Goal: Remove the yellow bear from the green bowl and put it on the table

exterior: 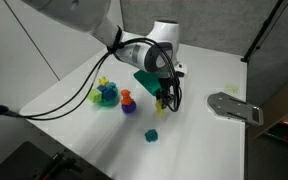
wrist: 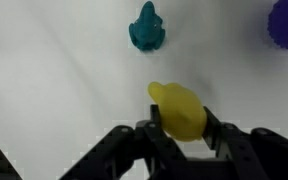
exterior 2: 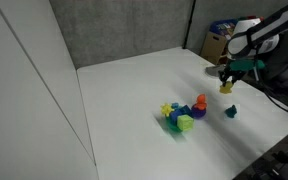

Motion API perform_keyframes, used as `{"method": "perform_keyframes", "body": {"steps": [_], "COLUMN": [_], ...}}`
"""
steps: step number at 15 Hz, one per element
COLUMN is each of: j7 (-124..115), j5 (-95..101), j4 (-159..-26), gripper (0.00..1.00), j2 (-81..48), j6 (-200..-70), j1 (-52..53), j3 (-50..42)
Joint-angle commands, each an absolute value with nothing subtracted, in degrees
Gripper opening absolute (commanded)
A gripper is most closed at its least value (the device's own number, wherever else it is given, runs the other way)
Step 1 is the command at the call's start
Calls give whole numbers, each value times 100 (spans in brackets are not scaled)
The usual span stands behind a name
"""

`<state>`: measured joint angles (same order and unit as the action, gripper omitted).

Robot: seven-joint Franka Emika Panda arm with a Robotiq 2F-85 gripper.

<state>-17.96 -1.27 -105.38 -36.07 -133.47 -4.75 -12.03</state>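
Note:
My gripper [wrist: 180,120] is shut on the yellow bear [wrist: 178,106], a bright yellow lumpy toy held between the two black fingers above the white table [wrist: 54,70]. In both exterior views the gripper [exterior: 162,98] [exterior 2: 226,80] hangs a little above the table with the bear [exterior 2: 226,87] in it. It is well away from the green bowl [exterior 2: 184,123], which sits in the toy cluster [exterior: 105,95]. A small teal toy [wrist: 146,29] lies on the table just beyond the bear, also seen in both exterior views [exterior: 152,134] [exterior 2: 231,111].
A red-orange toy [exterior: 126,100] [exterior 2: 201,101] and a blue toy [exterior 2: 197,112] stand by the bowl with a pale yellow-green cube. A purple-blue shape [wrist: 287,22] is at the wrist view's edge. A grey metal plate [exterior: 234,106] lies near the table's edge.

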Motion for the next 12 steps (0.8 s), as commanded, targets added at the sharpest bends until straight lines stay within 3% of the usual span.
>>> {"method": "perform_keyframes", "body": {"steps": [1, 12], "j7": [-2130, -2822], "j5": [-487, -706], "j4": [-10407, -10540], "gripper": [17, 17], "j2": [-3710, -4203], "j6": [-13441, -14698], "j1": [-585, -287], "j3": [-1121, -1178]}}
